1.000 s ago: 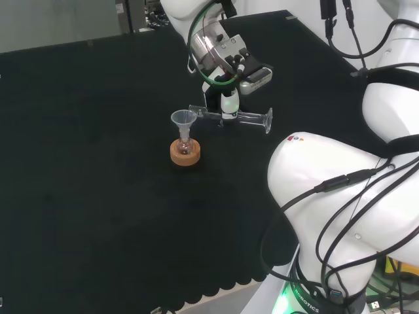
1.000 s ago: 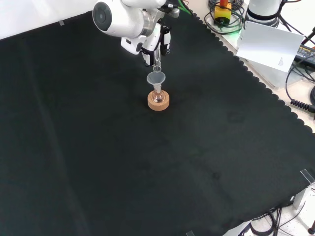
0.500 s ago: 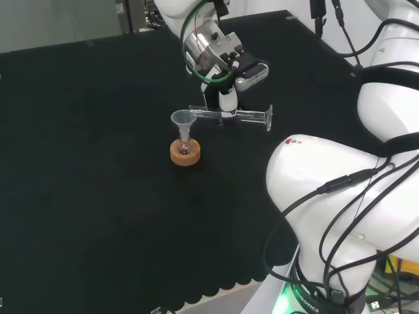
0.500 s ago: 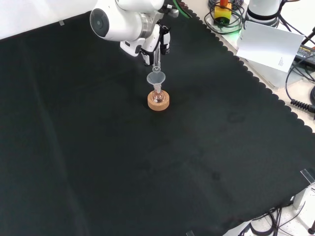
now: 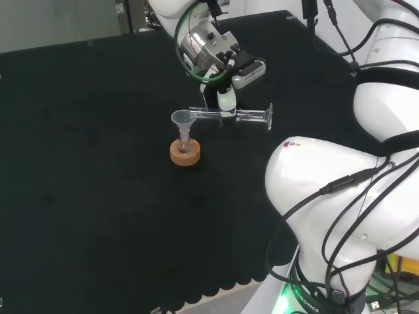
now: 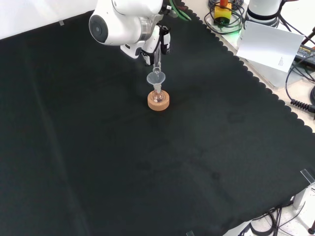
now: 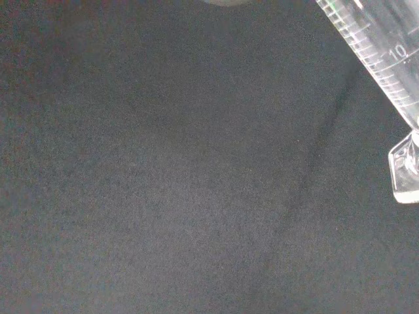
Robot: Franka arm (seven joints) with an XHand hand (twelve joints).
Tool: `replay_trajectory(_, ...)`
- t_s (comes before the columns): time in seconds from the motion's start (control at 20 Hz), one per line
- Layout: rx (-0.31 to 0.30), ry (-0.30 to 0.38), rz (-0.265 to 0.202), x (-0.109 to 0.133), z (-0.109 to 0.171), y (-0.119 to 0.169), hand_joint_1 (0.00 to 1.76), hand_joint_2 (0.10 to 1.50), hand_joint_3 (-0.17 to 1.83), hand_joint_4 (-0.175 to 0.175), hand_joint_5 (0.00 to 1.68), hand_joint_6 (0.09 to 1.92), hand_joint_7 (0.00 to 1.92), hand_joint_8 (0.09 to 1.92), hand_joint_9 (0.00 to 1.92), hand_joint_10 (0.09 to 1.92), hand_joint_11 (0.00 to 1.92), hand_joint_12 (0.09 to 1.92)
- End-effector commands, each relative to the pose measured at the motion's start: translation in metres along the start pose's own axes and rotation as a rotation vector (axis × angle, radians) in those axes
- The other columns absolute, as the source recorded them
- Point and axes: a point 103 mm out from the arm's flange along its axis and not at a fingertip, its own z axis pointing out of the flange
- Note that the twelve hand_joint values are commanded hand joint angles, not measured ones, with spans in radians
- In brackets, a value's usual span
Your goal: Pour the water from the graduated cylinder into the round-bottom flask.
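The hand (image 5: 226,98) had the graduated cylinder (image 5: 230,115) in its grasp, fingers curled round the tube near its middle, and the cylinder lay almost flat in the air. That was the relation that mattered: in the head view the cylinder's long axis ran sideways straight across beneath the hand, mouth end reaching out to the hand's left, foot (image 5: 267,118) sticking out to the hand's right. The mouth sat just beside and a touch above the rim of the funnel (image 5: 183,120), which stood in the neck of the round-bottom flask (image 5: 184,146), itself seated on the cork ring (image 5: 184,156) below and to the left of the hand.

From the front view the same line ran toward the camera: the cylinder (image 6: 157,61) dropped out from under the hand (image 6: 161,43) and ended at the funnel (image 6: 156,78), with the flask (image 6: 157,95) directly beneath on its stand (image 6: 158,103). So the target lay along the cylinder's own axis, off its mouth end, near the hand and lower.

The wrist view caught the graduated wall of the tube (image 7: 383,55) and the clear foot (image 7: 406,173) hanging over bare cloth (image 7: 163,170).

Whether any water was running could not be told; nothing plainly showed in the tube or the funnel. By my reading the pour was in progress or close to done, and any further tilt would have had to keep that mouth over the funnel's bowl, since a small drift along the axis would put the lip past the rim.
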Motion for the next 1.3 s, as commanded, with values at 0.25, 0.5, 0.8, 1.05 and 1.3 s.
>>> replay_trajectory(0.25,0.031,-0.011,0.019,0.0,-0.002,-0.003,1.25,1.15,0.0,-0.175,0.9,1.11,0.94,1.1,1.44,0.11,1.2,0.78)
replay_trajectory(0.5,0.046,-0.018,0.025,-0.001,-0.005,-0.007,1.25,1.15,0.0,-0.175,0.9,1.11,0.94,1.1,1.44,0.11,1.2,0.78)
replay_trajectory(0.8,0.059,-0.036,0.034,0.003,-0.01,-0.01,1.25,1.15,0.0,-0.175,0.9,1.11,0.94,1.1,1.44,0.11,1.2,0.77)
replay_trajectory(1.05,0.077,-0.041,0.038,0.006,-0.013,-0.011,1.25,1.15,0.0,-0.175,0.9,1.11,0.94,1.1,1.44,0.11,1.21,0.77)
replay_trajectory(1.3,0.093,-0.048,0.047,0.007,-0.015,-0.012,1.25,1.15,0.0,-0.175,0.9,1.11,0.94,1.11,1.45,0.11,1.21,0.77)
